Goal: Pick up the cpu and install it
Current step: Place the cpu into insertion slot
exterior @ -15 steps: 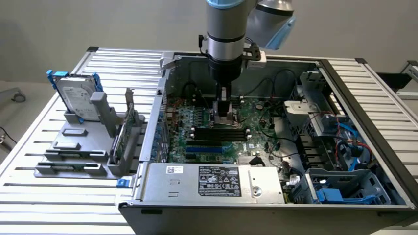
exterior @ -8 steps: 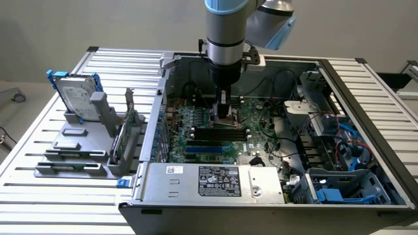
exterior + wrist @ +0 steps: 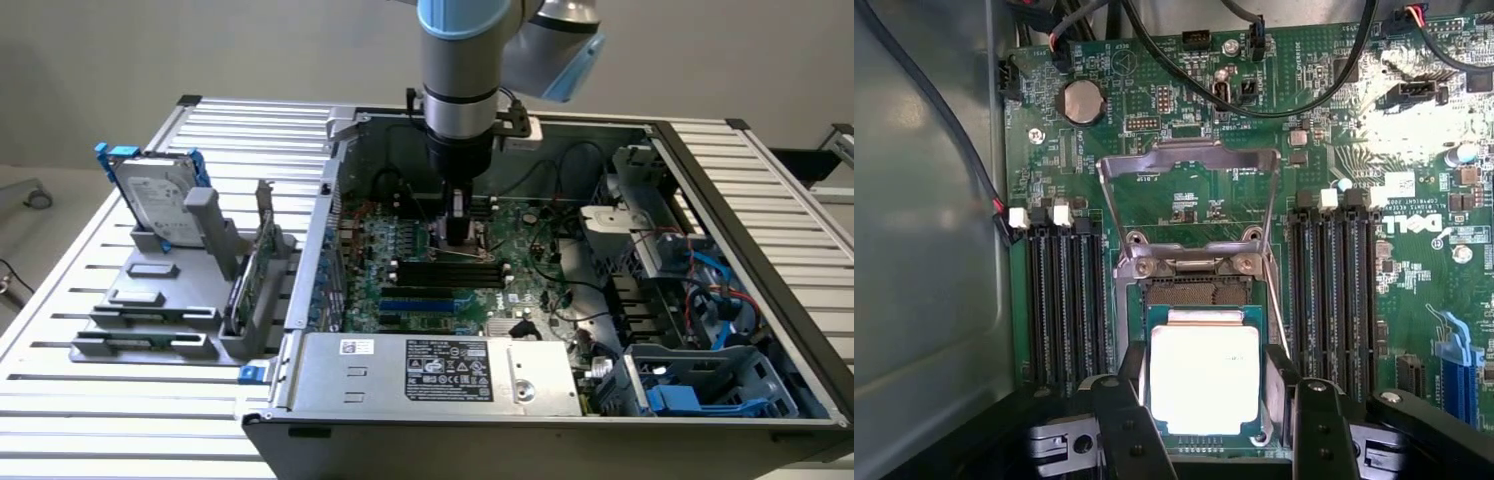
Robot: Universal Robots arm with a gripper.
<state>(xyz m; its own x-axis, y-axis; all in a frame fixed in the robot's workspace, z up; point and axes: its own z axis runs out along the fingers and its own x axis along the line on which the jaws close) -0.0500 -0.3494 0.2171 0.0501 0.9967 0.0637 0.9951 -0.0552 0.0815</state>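
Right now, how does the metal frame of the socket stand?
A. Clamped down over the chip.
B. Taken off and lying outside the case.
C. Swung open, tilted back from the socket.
C: the metal frame is tilted back over the green board, and the chip shows its silvery top uncovered at the socket.
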